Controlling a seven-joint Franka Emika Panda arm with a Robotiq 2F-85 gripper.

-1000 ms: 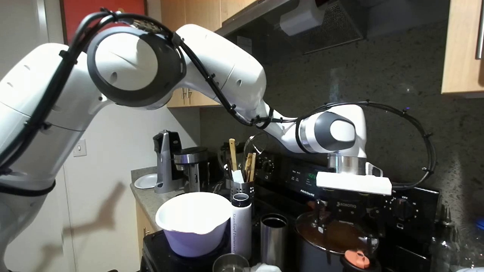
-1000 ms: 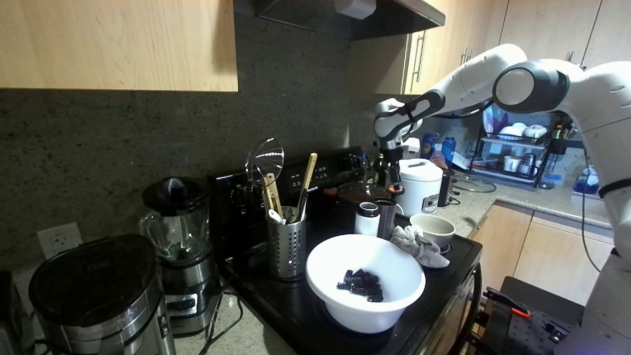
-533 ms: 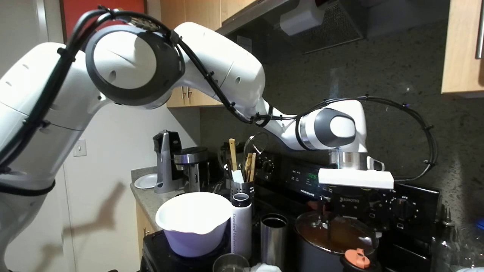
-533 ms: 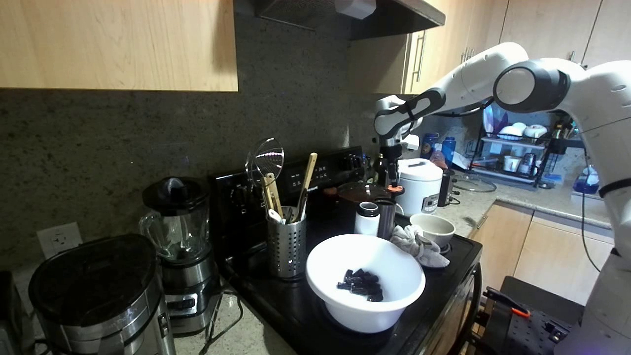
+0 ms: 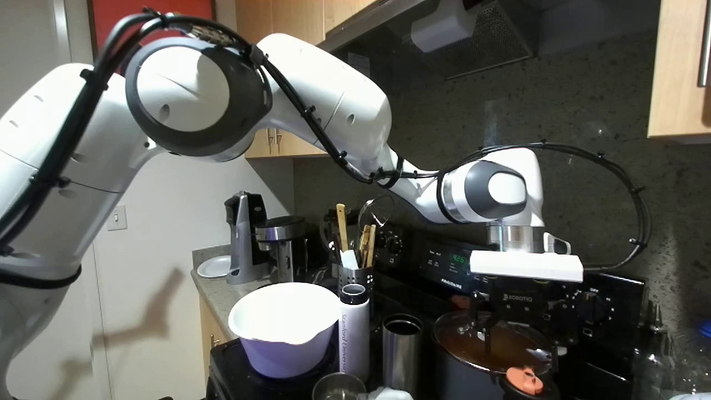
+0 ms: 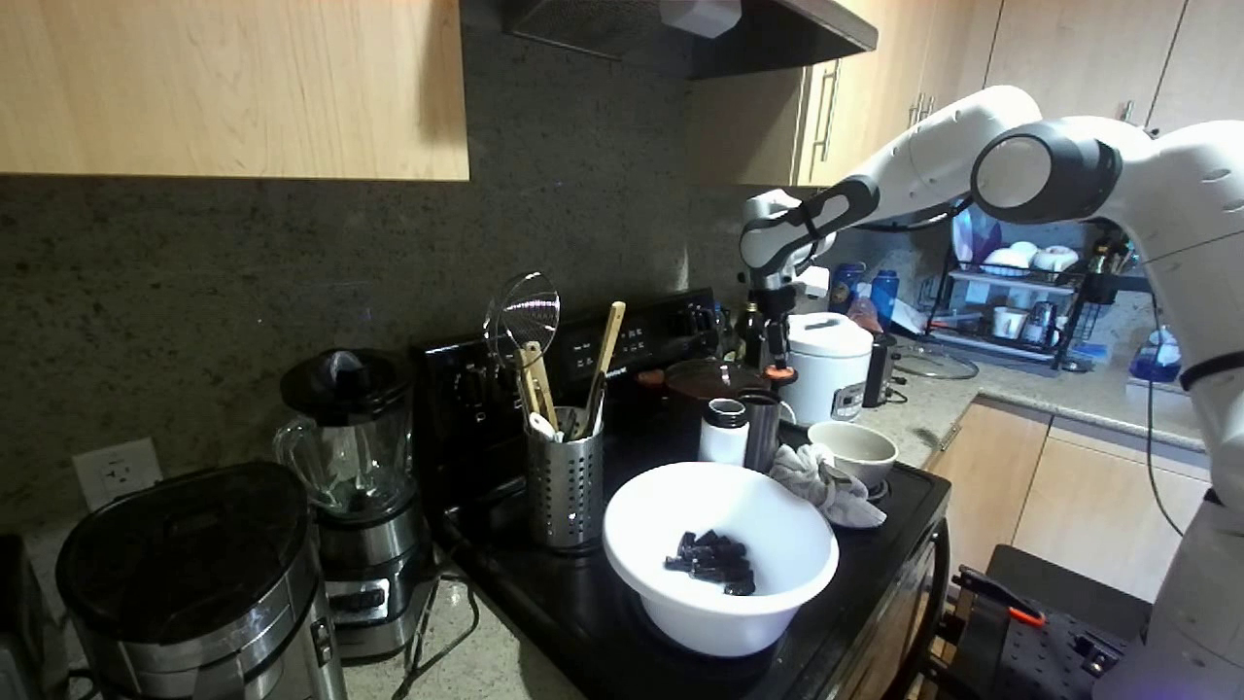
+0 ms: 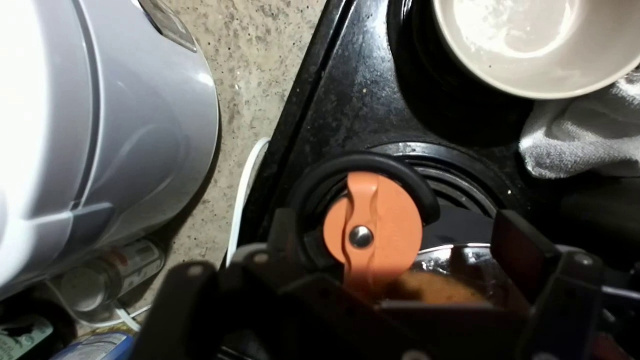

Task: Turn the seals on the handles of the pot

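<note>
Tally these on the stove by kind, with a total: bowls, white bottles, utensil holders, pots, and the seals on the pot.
Large white bowl plus cream bowl: 2 bowls
White bottle: 1
Utensil holder: 1
Pot: 1
Orange seal plus dim reddish seal: 2 seals
Total: 7

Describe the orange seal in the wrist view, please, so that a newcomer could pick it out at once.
Above the black stove, find the curved pot handle. Partly ringed by it sits the seal, a round, ridged disc with a silver stud. Bright orange sets it apart from that black handle.
</note>
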